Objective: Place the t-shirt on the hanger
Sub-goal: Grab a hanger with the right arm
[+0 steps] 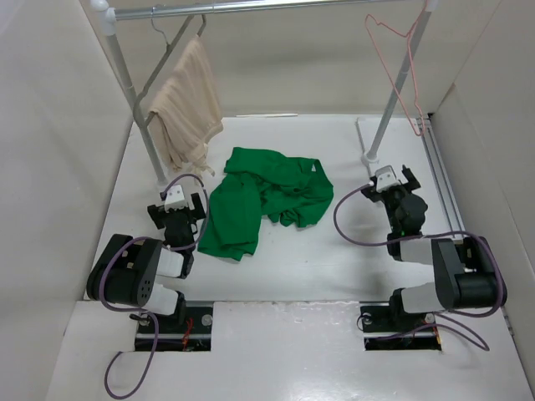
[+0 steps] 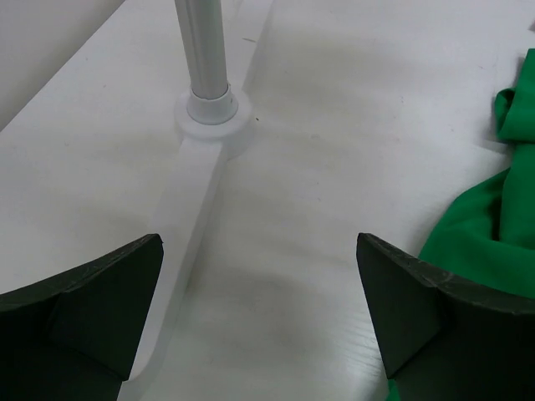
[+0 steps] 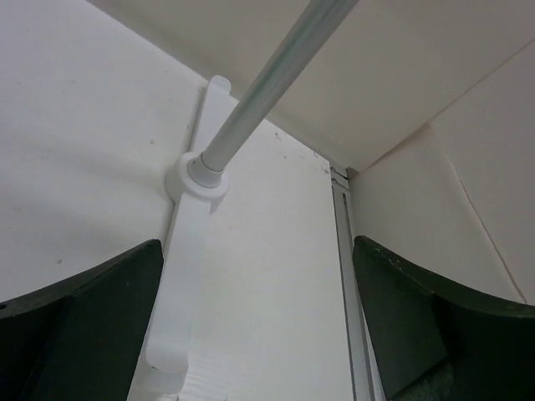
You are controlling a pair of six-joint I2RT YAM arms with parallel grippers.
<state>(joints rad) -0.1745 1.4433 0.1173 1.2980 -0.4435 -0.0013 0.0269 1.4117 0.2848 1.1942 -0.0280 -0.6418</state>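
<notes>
The bright green t-shirt (image 1: 263, 200) lies crumpled on the white table between the arms. Its edge shows at the right of the left wrist view (image 2: 493, 225). The pink-red wire hanger (image 1: 399, 63) hangs from the rail at the back right. My left gripper (image 1: 177, 198) is open and empty, low over the table just left of the shirt; in its wrist view (image 2: 259, 284) bare table lies between the fingers. My right gripper (image 1: 391, 177) is open and empty beside the rack's right foot, to the right of the shirt; its wrist view (image 3: 257, 284) shows the rack's leg on its white foot.
A metal clothes rack (image 1: 251, 7) spans the back, with legs on white feet at left (image 2: 211, 104) and right (image 3: 196, 180). A beige garment (image 1: 185, 104) hangs on its own hanger at the rail's left. Cream walls enclose the table on both sides.
</notes>
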